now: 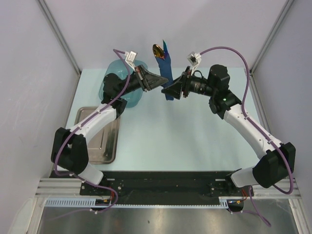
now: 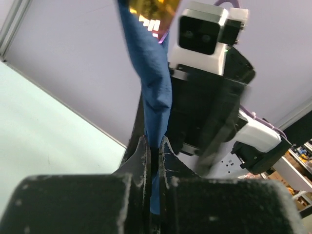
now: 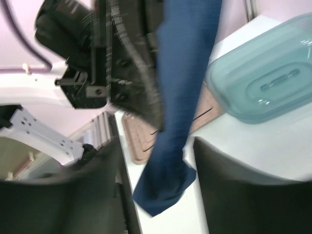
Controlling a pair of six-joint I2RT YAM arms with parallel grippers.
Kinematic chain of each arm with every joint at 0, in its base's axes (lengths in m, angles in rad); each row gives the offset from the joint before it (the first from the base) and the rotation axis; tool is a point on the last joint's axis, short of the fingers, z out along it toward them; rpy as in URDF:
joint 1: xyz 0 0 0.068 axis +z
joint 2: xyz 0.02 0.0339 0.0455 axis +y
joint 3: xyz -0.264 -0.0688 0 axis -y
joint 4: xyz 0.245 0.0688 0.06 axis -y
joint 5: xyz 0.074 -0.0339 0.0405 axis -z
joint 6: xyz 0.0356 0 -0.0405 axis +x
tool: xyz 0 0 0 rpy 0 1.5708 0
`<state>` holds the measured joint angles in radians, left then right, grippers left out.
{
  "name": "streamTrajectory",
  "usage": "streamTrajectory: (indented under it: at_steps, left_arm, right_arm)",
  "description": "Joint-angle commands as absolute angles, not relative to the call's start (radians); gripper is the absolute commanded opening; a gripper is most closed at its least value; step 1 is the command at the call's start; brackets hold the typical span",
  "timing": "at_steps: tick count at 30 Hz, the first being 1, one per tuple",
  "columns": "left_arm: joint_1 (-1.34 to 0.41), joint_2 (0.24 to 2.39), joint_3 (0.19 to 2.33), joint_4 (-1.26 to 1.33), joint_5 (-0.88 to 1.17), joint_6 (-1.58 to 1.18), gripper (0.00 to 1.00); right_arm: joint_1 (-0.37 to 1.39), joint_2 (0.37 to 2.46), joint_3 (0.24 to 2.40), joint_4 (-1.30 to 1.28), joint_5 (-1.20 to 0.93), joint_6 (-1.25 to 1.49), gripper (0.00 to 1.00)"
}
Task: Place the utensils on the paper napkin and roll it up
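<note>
Rolling looked nearly finished: the paper napkin point(image 1: 167, 73), with the utensils point(image 1: 158, 49) poking out, hung mid-air, clenched by the left gripper point(image 2: 155, 144); the right gripper point(image 3: 156, 163) stood released around it. Next, probably lowering it gently

Plain pale lilac walls point(image 1: 204, 24) close the pale mint counter point(image 1: 185, 141) on its left, far and right sides. Aluminium posts point(image 1: 59, 36) slant up the far corners. Light is soft and even. A brushed steel sheet point(image 1: 161, 222) lies nearest.

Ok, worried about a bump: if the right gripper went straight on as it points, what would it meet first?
The rolled paper napkin, hanging between the open fingers of the right gripper; behind it, the left gripper clamping that roll. Their spacing is unclear.
</note>
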<state>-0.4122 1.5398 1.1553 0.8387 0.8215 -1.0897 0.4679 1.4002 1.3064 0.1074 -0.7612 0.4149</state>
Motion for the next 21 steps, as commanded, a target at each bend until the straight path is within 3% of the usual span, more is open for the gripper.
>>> streamTrajectory:
  at_steps: [1, 2, 7, 10, 21]
  left_arm:
    - [-0.348, 1.565, 1.232, 0.761, 0.804, -1.040, 0.00]
    - [-0.321, 1.575, 1.241, 0.715, 0.817, -1.026, 0.00]
    - [-0.262, 1.604, 1.265, 0.562, 0.880, -0.896, 0.00]
    - [-0.223, 1.650, 1.340, 0.335, 0.902, -0.747, 0.00]
    - [-0.041, 1.986, 1.828, -0.368, 0.775, -0.247, 0.00]
  right_arm:
    - [0.454, 1.405, 1.327, 0.138, -0.781, 0.373, 0.83]
    - [0.450, 1.407, 1.334, 0.114, -0.775, 0.361, 0.99]
    - [0.402, 1.420, 1.365, 0.068, -0.741, 0.327, 1.00]
    - [0.370, 1.431, 1.374, 0.042, -0.741, 0.307, 1.00]
    - [0.327, 1.486, 1.425, -0.090, -0.735, 0.204, 1.00]
